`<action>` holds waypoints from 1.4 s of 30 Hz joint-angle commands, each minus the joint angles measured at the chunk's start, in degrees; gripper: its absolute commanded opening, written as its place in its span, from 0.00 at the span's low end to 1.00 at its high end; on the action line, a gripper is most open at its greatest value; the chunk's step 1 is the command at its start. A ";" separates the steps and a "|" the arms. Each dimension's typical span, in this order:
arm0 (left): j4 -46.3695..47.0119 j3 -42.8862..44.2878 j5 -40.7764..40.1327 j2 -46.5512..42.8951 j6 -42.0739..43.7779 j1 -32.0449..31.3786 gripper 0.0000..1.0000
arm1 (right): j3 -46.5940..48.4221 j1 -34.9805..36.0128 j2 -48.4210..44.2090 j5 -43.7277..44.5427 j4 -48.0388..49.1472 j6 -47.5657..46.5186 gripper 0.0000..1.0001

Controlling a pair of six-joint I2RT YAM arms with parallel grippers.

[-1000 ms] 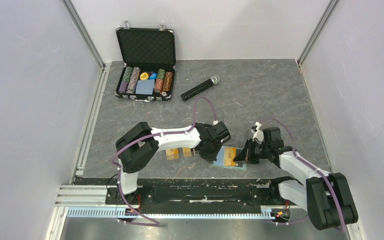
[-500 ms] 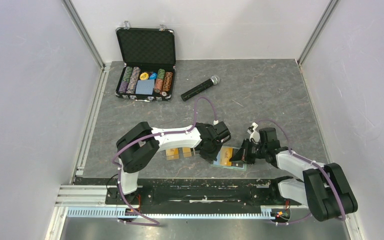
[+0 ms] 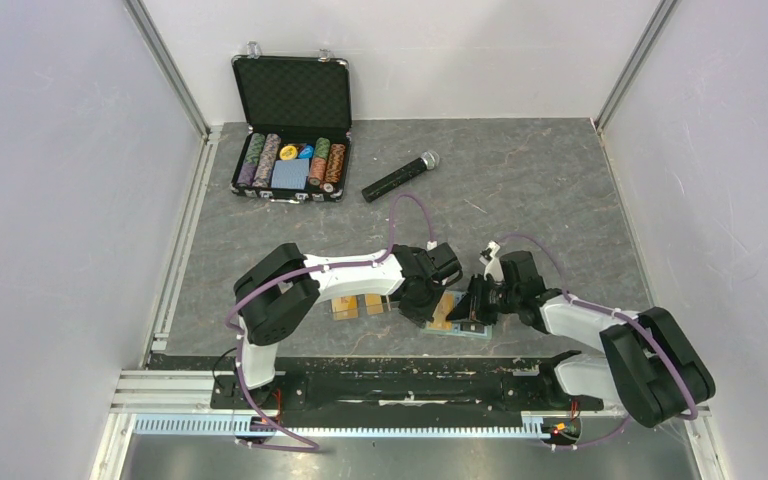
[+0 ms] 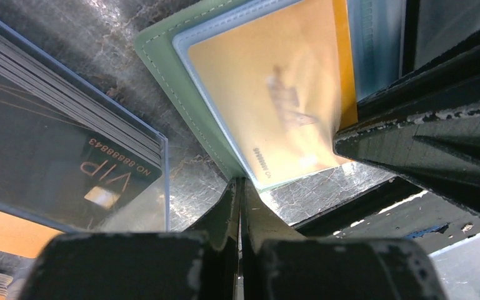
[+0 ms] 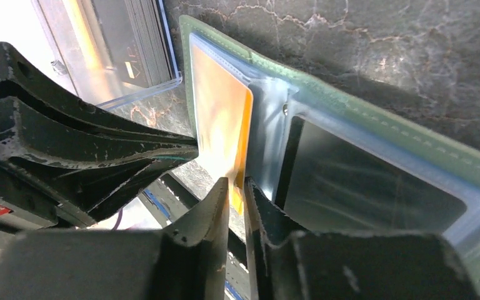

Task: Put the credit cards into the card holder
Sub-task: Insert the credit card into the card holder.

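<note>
Your left hand (image 4: 240, 187) has its two fingers pressed flat together with nothing between them. Their tip sits right at the near edge of the card holder (image 4: 162, 69), by a corner of its clear pocket.

The card holder lies open and flat on the table (image 3: 520, 190), close to the near edge and between your two arms, with its pale blue inside facing up and the green border around it. An orange card (image 4: 269, 94) is mostly inside the clear pocket on the side nearest your left hand. A narrow strip of it sticks out past the pocket's mouth, toward your right hand (image 5: 237, 182).

The fingers of your right hand stand a thin slit apart, and the exposed edge of the orange card sits in that slit. You cannot tell from either wrist view whether they are pressing on it. The pocket next to that one looks dark, and what it holds cannot be made out.

Just beside the card holder, on your left arm's side, a clear tray (image 4: 164, 156) holds a stack of cards, with a black card (image 4: 56, 156) lettered VIP showing on top.

At the far left of the table an open black case (image 3: 290, 95) holds poker chips. A microphone (image 3: 400, 176) lies to the right of it, well apart from both hands.
</note>
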 commanded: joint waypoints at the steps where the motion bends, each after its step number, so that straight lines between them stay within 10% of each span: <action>1: 0.37 1.16 -2.13 0.69 2.30 -0.56 0.02 | 2.76 0.87 -1.17 1.61 -2.19 -1.07 0.21; 10: -3.02 -3.26 -8.27 -4.64 3.90 3.99 0.04 | 6.89 0.84 -6.60 7.20 -14.08 -5.54 0.68; 18: -2.87 -7.24 -7.07 -8.86 6.42 10.23 0.07 | 10.73 0.87 -7.49 7.75 -17.57 -7.56 0.76; 26: 10.18 -8.52 8.98 -11.07 -0.52 10.21 0.22 | 14.61 0.74 -7.36 10.29 -23.05 -12.51 0.66; 31: 23.01 -11.45 17.54 -10.61 -8.30 10.23 0.26 | 14.22 0.79 -6.35 11.58 -23.56 -14.31 0.42; 42: 28.88 -11.80 20.90 -5.22 -11.36 9.38 0.33 | 11.26 0.79 -0.80 9.66 -17.61 -13.36 0.21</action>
